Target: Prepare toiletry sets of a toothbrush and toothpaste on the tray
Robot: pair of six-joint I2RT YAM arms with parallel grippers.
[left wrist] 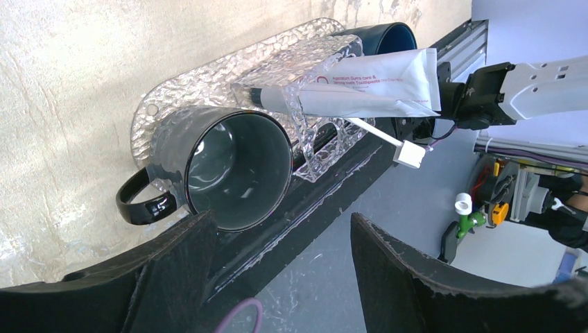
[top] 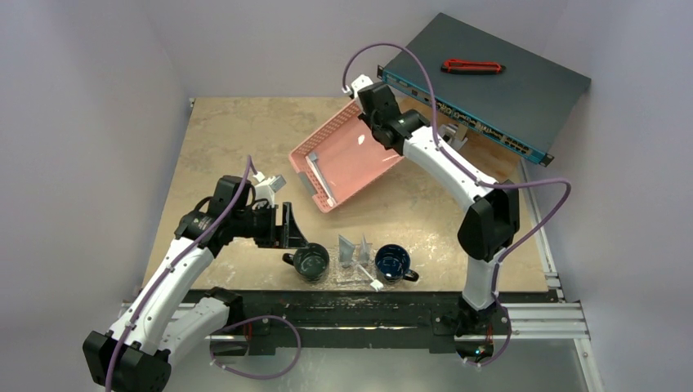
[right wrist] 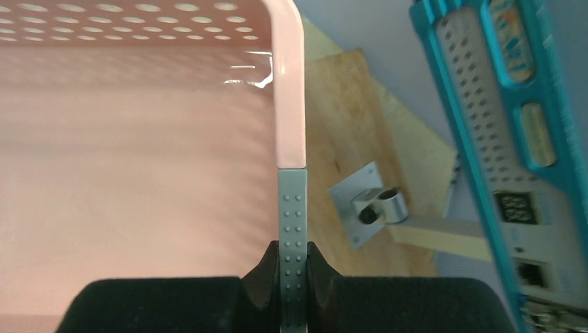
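The transparent tray (top: 350, 278) lies at the table's near edge with a black mug (top: 311, 261) and a blue mug (top: 392, 261) on it. Between the mugs stand toothpaste tubes (top: 351, 250), and a white toothbrush (top: 368, 282) lies there. In the left wrist view a toothpaste (left wrist: 367, 87) with red print and a toothbrush (left wrist: 385, 135) rest over the tray (left wrist: 208, 76) behind the black mug (left wrist: 239, 170). My left gripper (top: 296, 231) (left wrist: 284, 270) is open and empty just left of the black mug. My right gripper (top: 369, 124) (right wrist: 292, 270) is shut on the grey rim grip (right wrist: 292, 208) of the pink basket (top: 347, 155), which is tilted. A long pale item (top: 323, 175) lies at the basket's low end.
A dark network switch (top: 490, 82) with a blue front (right wrist: 513, 104) sits at the back right, with a red-handled tool (top: 472, 66) on top. A metal bracket (right wrist: 374, 205) stands just right of the basket. The table's near edge and rail run right below the tray.
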